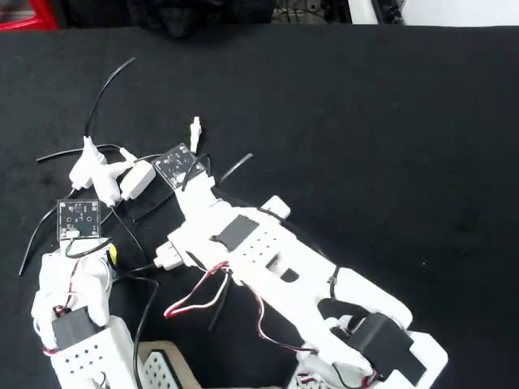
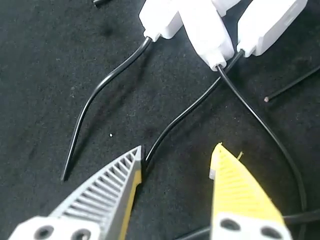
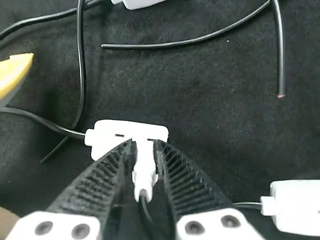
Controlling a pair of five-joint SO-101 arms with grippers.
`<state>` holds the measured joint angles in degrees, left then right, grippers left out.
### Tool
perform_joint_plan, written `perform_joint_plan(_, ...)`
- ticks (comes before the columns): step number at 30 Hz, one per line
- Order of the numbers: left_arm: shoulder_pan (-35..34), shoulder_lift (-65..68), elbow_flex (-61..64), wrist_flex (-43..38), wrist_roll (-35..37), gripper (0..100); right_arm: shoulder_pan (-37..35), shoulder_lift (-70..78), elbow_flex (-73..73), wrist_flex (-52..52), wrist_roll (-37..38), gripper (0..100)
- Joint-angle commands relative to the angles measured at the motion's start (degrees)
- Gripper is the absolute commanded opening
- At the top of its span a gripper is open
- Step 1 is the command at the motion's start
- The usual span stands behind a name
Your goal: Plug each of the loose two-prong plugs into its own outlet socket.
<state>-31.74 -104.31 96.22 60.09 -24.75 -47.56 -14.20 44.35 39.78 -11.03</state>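
My right gripper (image 3: 144, 144) is shut on a small white two-prong plug (image 3: 144, 172). The plug's front end meets a white outlet socket (image 3: 127, 136) lying on the black cloth; the prongs are hidden. In the high view that socket (image 1: 169, 256) peeks out beside the right arm (image 1: 251, 243). My left gripper (image 2: 178, 150) stands open over black cords, its grey finger (image 2: 131, 167) touching a cord's end. Just beyond it lie three white corded pieces (image 2: 207, 30), clustered in the high view (image 1: 105, 174). Another small white plug (image 1: 195, 126) lies loose farther back.
Loose black wires (image 1: 109, 85) curl across the cloth at the back left. The left gripper's yellow finger (image 3: 12, 72) shows off to the side of the socket. Another white corded piece (image 3: 295, 207) lies close to the right gripper. The black cloth (image 1: 389, 121) stretches to the right.
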Motion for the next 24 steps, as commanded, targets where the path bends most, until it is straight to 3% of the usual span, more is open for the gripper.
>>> perform_joint_plan(1, -0.22, -0.09, 1.19, -0.35, -0.26, 22, -0.35, 0.22, -3.21, 0.26, -0.35, 1.1)
perform_joint_plan(11, -0.22, -0.09, 1.19, -0.35, -0.35, 22, -0.09, 0.57, -3.21, 0.0, -0.26, 1.1)
perform_joint_plan(24, -0.31, -0.09, 1.19, -0.35, -0.53, 22, 2.37, 11.82, -11.21, 3.52, -0.26, 1.1)
